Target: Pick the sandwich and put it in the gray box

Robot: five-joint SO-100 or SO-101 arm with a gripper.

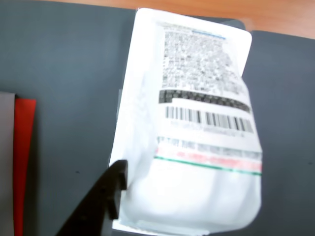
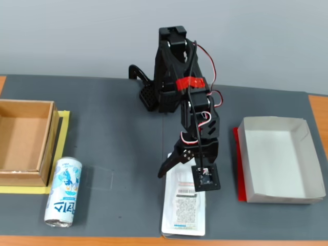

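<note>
The dark grey surface (image 2: 118, 154) fills most of the fixed view, with a strip of orange wood showing along its 6 o'clock edge. At 9 o'clock sits an open brown cardboard box (image 2: 23, 141) on yellow tape, cut off by the frame edge. At 3 o'clock lies the gray box (image 2: 279, 159), empty, with a red sheet (image 2: 239, 169) peeking from under its 9 o'clock side. The black arm (image 2: 177, 77) rises at 12 o'clock and leans toward 6 o'clock.

The sandwich (image 2: 183, 210) lies flat on the surface at 6 o'clock in the fixed view, well apart from the gray box, its long axis running 12 to 6 o'clock. In the wrist view the pack (image 1: 197, 128) tilts slightly, its teal and pink strips toward 6 o'clock. Its label carries dense black text and a barcode, too blurred to read.

The claw (image 2: 177, 166) hangs over the pack's 12 o'clock end, jaws spread; whether it touches the wrap cannot be told. Only one black finger (image 1: 106, 196) shows in the wrist view.

A blue-and-white drink can (image 2: 63, 192) lies on its side at 8 o'clock, its writing illegible.
</note>
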